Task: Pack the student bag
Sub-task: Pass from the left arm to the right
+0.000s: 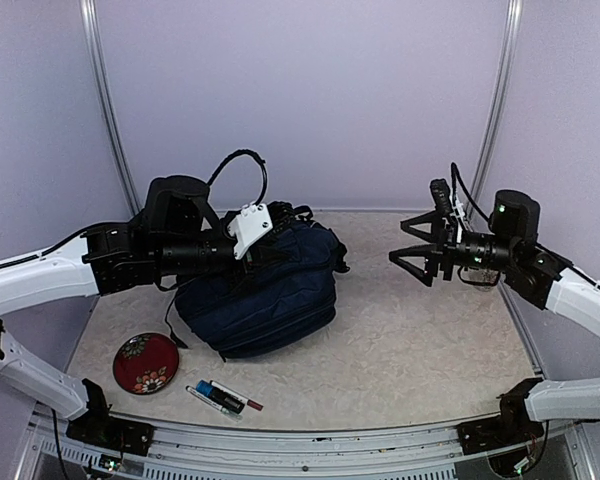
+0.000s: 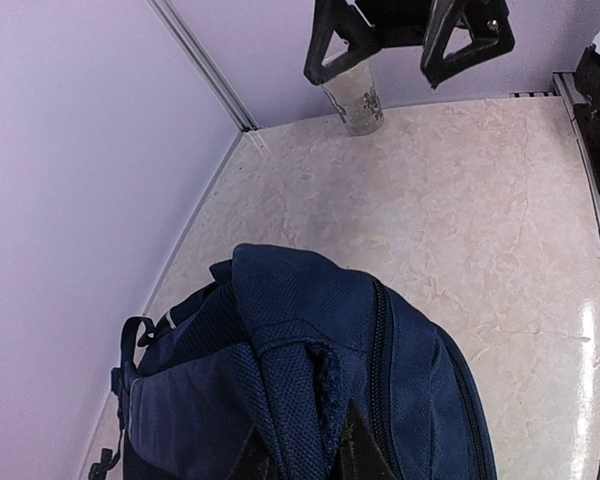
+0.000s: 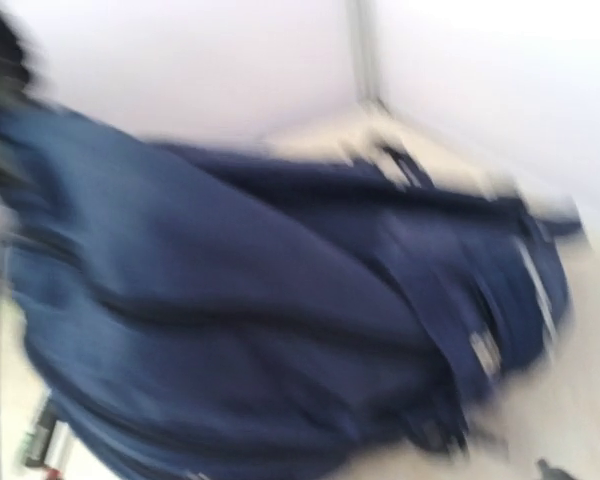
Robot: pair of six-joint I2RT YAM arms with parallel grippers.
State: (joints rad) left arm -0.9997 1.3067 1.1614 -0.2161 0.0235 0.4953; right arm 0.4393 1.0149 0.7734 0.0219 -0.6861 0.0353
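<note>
The bag (image 1: 270,295) lies left of the middle of the table (image 1: 420,350), its far end close to the back wall (image 1: 310,100) and its left side near the left wall. The left gripper (image 1: 278,243) reaches over the bag's top from the left. In the left wrist view its dark fingertips (image 2: 365,452) are pressed in on a raised fold of blue fabric, so it is clamped on the bag (image 2: 310,380) at that upper edge.

The right gripper (image 1: 420,262) hangs above the table, well apart from the bag, with its two fingers spread wide and nothing between them. Between it and the bag's right edge is a strip of bare tabletop – the largest free space in view is at the table's front right. Just behind the right gripper a clear cup (image 2: 355,100) stands near the right wall.

At the near left, a red plate (image 1: 145,362) sits just beside the bag's lower corner, and a few markers (image 1: 225,397) lie near the front edge, close to the rail (image 1: 310,440).

The right wrist view is badly blurred – only the bag's blue bulk (image 3: 260,320) can be made out.
</note>
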